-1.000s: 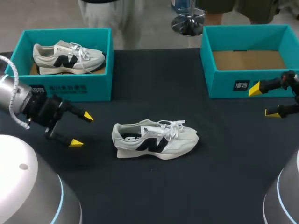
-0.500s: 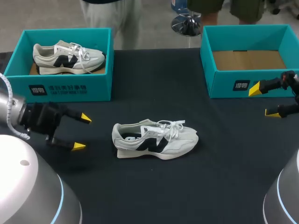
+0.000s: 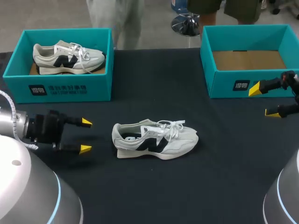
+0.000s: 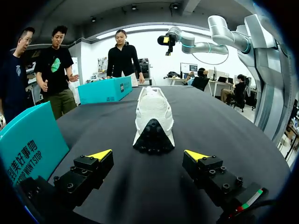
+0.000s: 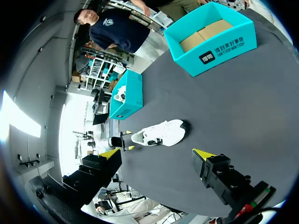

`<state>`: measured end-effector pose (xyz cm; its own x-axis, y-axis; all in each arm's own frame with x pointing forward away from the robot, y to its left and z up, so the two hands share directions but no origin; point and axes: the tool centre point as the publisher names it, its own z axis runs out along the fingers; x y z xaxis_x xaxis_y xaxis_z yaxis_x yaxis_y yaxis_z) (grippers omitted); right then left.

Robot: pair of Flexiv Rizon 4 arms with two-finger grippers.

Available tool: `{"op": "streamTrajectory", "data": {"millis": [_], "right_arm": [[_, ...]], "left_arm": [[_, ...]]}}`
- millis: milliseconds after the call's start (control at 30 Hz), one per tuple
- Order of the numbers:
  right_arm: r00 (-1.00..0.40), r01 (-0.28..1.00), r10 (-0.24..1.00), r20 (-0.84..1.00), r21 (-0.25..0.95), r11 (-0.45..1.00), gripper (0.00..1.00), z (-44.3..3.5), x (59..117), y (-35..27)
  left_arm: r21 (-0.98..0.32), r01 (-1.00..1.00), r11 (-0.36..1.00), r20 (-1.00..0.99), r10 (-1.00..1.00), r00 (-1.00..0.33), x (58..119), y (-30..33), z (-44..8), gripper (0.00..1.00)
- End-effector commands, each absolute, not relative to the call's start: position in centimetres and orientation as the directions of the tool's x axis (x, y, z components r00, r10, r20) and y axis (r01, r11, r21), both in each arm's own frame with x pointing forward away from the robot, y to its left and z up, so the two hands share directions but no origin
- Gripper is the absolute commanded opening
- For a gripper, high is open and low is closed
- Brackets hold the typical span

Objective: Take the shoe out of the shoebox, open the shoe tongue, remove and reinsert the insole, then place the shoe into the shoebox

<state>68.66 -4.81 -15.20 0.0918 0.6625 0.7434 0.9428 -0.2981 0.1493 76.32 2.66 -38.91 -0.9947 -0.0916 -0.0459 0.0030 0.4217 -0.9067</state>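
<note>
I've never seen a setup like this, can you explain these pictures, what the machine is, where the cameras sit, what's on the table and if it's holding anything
Two robot arms sit at a dark table, each ending in a two-fingered gripper with yellow tips. The wide picture looks down from above and behind; the round ones come from wrist cameras. A white shoe stands mid-table, heel toward the left gripper. The left shoebox holds a second shoe; the right shoebox, near the right gripper, is empty. Both grippers are open, holding nothing.
</note>
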Motion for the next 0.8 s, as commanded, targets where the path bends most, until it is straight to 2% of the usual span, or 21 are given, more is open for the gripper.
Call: {"op": "streamTrajectory", "data": {"millis": [33,800], "right_arm": [[0.093,0.942,0.664,0.742,0.151,-0.301,1.0,-15.24,68.43,-4.8],[0.093,0.942,0.664,0.742,0.151,-0.301,1.0,-15.24,68.43,-4.8]], "left_arm": [[-0.907,-0.001,0.422,-0.041,-0.091,-0.995,76.84,2.4,-39.41,1.0],[-0.898,-0.013,0.439,-0.037,-0.106,-0.994,76.75,2.29,-39.74,1.0]]}}
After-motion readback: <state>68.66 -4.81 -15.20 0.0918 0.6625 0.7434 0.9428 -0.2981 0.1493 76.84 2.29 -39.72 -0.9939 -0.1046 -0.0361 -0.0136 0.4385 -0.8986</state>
